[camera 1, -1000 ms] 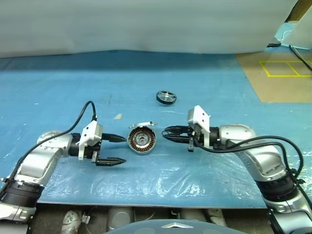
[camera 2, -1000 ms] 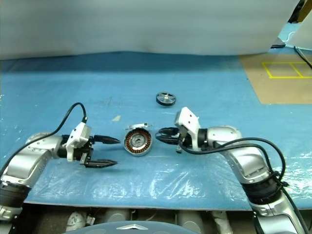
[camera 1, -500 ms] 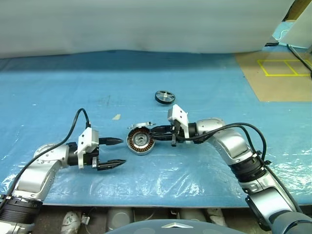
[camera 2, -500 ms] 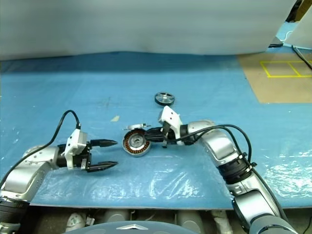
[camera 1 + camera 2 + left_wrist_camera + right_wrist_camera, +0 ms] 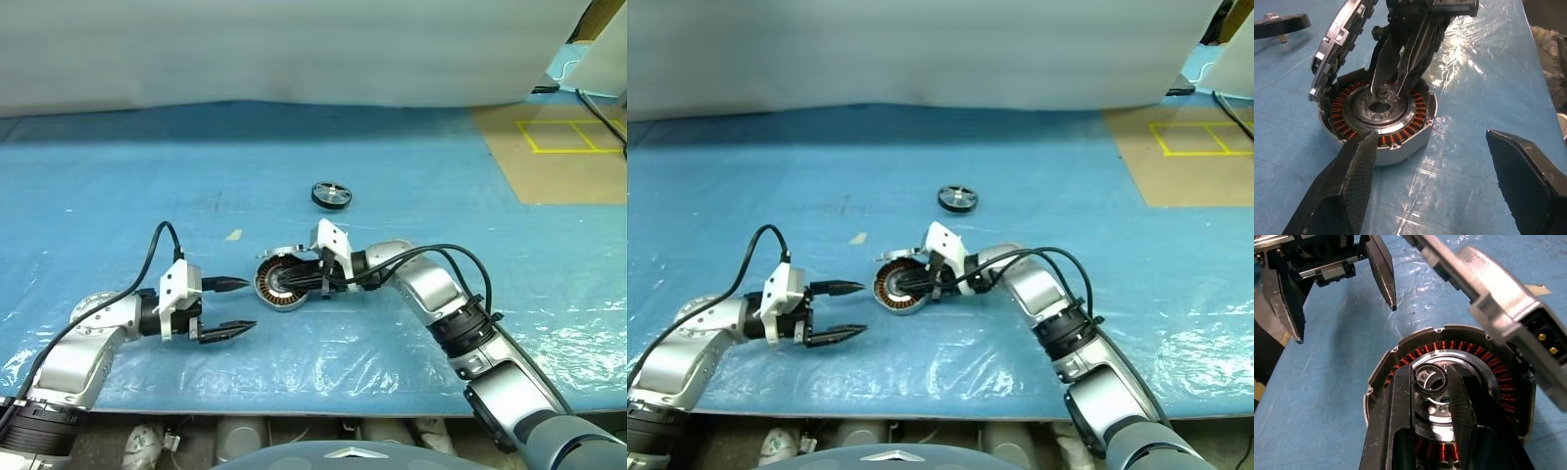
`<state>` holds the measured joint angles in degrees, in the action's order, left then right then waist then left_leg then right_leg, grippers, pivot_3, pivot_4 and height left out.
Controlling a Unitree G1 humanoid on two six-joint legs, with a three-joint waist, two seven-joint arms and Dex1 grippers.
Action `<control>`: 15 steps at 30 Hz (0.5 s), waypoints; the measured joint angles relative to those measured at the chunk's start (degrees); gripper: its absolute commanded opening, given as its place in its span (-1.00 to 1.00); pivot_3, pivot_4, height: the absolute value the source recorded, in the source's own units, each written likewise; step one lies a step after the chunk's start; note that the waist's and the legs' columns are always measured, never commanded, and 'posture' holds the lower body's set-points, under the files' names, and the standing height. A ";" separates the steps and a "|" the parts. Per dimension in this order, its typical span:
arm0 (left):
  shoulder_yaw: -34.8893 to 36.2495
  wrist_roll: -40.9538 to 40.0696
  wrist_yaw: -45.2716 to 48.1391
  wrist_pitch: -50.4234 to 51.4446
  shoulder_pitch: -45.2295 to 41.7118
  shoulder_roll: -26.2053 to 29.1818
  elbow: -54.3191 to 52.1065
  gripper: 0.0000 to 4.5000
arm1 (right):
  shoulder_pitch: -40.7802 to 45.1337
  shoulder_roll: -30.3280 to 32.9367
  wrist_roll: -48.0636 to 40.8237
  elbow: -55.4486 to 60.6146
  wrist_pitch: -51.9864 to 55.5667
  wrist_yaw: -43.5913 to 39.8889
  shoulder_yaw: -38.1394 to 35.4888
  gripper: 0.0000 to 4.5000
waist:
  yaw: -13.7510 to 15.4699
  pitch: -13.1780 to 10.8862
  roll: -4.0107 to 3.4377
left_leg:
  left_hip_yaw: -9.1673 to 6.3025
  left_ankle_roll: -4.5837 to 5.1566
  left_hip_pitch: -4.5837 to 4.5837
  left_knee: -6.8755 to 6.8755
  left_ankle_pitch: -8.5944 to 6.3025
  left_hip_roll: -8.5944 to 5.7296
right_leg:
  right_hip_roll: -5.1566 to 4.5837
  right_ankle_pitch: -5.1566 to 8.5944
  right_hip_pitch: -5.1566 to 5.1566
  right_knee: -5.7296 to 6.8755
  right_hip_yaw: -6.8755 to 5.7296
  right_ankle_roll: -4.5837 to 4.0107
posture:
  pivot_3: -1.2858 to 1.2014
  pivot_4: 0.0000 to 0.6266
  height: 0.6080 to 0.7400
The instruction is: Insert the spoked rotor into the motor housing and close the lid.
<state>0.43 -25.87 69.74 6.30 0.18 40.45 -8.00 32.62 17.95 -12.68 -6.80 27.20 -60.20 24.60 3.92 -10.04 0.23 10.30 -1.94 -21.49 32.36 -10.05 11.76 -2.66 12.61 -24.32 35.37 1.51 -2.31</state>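
Note:
The motor housing (image 5: 282,286) lies on the blue sheet, its copper windings (image 5: 1422,105) showing around the hub. The lid (image 5: 282,253) stands tilted at the housing's far edge and shows again as the lid (image 5: 1339,44). The spoked rotor (image 5: 332,195) lies apart, farther back. My right gripper (image 5: 1430,376) reaches in from the right and sits over the hub. Its fingers are nearly together, with a small thin black ring (image 5: 1429,380) pinched between them. Just left of the housing, my left gripper (image 5: 245,305) stands wide open and holds nothing.
A scrap of tape (image 5: 235,234) lies behind the left gripper. Crinkled clear film (image 5: 323,352) covers the sheet near the front edge. Brown floor with yellow tape (image 5: 568,137) lies at the far right. A white sheet hangs at the back.
My right gripper has moved left and down from beside the housing to over its hub. The left gripper has stayed in place, open.

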 measured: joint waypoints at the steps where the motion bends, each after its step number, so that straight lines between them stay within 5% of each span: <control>1: -0.03 0.18 0.03 -0.02 -0.16 0.00 0.00 0.65 | 0.14 -0.34 0.38 -0.58 -0.71 0.15 0.05 -0.75 | 0.00 0.00 0.00 | 0.00 0.00 0.00 0.00 0.00 0.00 | 0.00 0.00 0.00 0.00 0.00 0.00 | 0.03 -0.52 1.00; 15: -0.87 0.76 -0.09 0.48 -0.82 0.03 0.00 0.65 | 0.51 -0.77 5.44 -4.28 -8.50 0.15 0.36 -0.75 | 0.00 0.01 0.01 | 0.01 0.00 0.01 0.03 0.00 0.00 | 0.00 0.00 0.01 0.04 0.00 0.00 | 0.03 -0.52 1.00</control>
<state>-0.44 -25.11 69.65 6.79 -0.64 40.48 -8.00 33.13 17.18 -7.24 -11.09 18.71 -60.05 24.96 3.92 -10.03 0.24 10.31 -1.94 -21.47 32.39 -10.05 11.76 -2.66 12.61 -24.32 35.42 1.51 -2.31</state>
